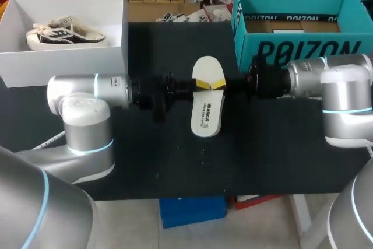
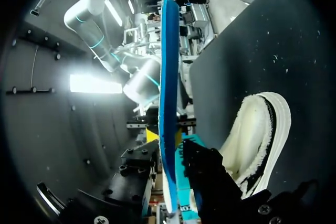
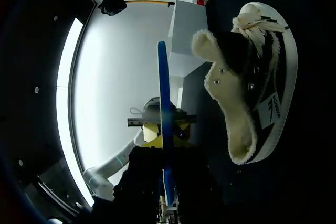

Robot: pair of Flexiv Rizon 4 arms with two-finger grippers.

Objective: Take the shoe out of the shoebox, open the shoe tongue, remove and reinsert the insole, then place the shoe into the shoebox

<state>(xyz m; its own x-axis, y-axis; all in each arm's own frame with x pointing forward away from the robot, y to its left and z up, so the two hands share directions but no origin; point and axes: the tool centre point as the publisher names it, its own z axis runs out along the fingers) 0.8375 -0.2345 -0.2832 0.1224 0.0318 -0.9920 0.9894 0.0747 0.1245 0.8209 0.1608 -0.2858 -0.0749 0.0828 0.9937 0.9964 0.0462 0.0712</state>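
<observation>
The insole [image 1: 208, 106], white on its upper face and blue at its edge, hangs flat over the middle of the black table. My right gripper [image 1: 221, 84] is shut on its right side, and the blue edge [image 3: 164, 124] runs straight between the fingers. My left gripper [image 1: 198, 84] meets it from the other side and stands open. Its fingers straddle the insole [image 2: 168, 77], with a gap on one side. The fleece-lined shoe [image 3: 247, 77] lies on the table under the insole with its tongue folded out. It shows beside the left gripper [image 2: 169, 148] as a white shoe [image 2: 260, 135]. In the head view the insole hides it.
A white shoebox [image 1: 113, 24] at the back left holds a second shoe [image 1: 64, 34]. An open teal box [image 1: 291, 48] stands at the back right, close behind my right arm. The table's front edge runs near both arm bases.
</observation>
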